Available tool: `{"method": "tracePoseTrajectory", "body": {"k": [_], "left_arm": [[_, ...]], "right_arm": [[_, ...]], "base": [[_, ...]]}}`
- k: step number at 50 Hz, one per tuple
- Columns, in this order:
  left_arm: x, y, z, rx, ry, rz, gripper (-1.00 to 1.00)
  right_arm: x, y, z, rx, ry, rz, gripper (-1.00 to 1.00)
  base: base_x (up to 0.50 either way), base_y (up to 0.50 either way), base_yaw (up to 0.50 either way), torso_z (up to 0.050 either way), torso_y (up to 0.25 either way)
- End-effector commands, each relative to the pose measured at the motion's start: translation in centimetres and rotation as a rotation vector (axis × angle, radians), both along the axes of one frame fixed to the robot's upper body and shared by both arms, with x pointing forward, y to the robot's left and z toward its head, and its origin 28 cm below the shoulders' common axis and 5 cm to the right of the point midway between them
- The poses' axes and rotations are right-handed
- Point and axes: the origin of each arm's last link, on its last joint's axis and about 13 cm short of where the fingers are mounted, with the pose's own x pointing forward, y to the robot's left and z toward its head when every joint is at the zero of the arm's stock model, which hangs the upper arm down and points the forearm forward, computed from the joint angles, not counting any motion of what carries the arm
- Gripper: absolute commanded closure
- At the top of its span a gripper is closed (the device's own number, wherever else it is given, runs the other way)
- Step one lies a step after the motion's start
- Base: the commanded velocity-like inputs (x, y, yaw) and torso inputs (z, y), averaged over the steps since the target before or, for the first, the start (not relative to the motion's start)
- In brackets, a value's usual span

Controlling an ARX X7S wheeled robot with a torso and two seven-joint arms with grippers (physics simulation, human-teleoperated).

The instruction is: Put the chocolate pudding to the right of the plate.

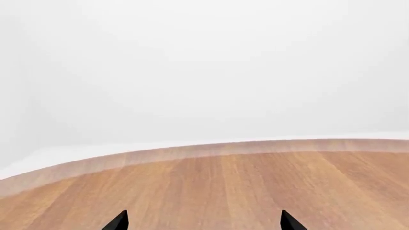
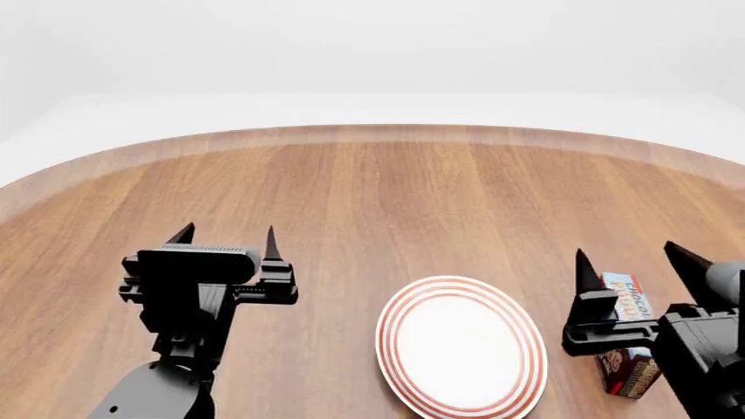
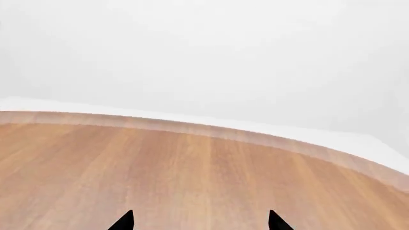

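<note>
Beneath the right gripper (image 2: pixel 640 262), the chocolate pudding (image 2: pixel 626 345) rests on the wooden table (image 2: pixel 385 201), just beside the plate (image 2: pixel 461 345) on its right.

Both claws stand with fingers spread and hold nothing; the left gripper (image 2: pixel 227 234) hovers well apart from the carton, across the plate from it. The pudding looks like a light, stiff little cardboard carton, likely to dent if squeezed hard and to slide on smooth wood. Its two long, dark flat sides appear the safest place to take hold, low enough that it does not tip.

chocolate pudding (image 2: pixel 626 301) carton, light-blue top, partial lettering "CHOCO" readable
</note>
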Motion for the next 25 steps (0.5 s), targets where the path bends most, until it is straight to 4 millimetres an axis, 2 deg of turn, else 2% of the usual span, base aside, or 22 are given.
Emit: {"method": "tracePoseTrajectory", "body": {"k": [1,9,16,25], "left_arm": [[0.0,0.0,0.0,0.002,-0.002,0.000,-1.00],[-0.1,-0.2,0.1,0.005,-0.004,-0.005,-1.00],[-0.1,-0.3,0.2,0.006,-0.005,-0.011,-1.00],[-0.2,-0.3,0.4,0.006,-0.010,-0.012,-1.00]], "right_arm": [[-1.2,1.9,-1.0,-0.043,-0.081,0.017,-1.00],[-0.7,2.4,-1.4,-0.033,-0.097,0.056,-1.00],[0.4,3.0,-0.9,-0.047,-0.146,0.069,-1.00],[0.5,3.3,-0.6,-0.042,-0.168,0.089,-1.00]], "base": [[0.00,0.00,0.00,0.000,0.000],[0.00,0.00,0.00,0.000,0.000],[0.00,0.00,0.00,0.000,0.000],[0.00,0.00,0.00,0.000,0.000]]}}
